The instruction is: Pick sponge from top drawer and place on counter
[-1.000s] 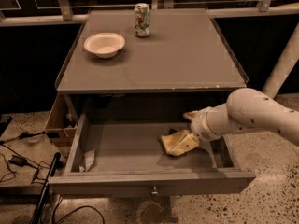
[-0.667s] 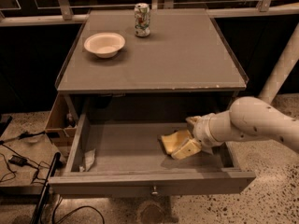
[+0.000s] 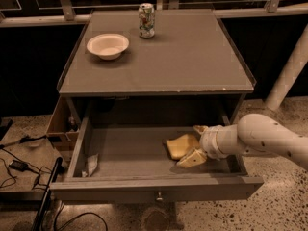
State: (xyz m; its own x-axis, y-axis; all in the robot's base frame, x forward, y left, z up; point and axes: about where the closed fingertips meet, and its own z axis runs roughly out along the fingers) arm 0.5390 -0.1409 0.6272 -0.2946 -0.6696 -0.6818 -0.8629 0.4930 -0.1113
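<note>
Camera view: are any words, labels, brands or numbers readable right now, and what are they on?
No text can be read anywhere.
Can on the counter: printed pattern, lettering too blurred to read.
Pale scrap at the left of the top drawer: no legible marks.
Bowl, sponge, and gripper at the sponge, right side of the drawer: no text.
</note>
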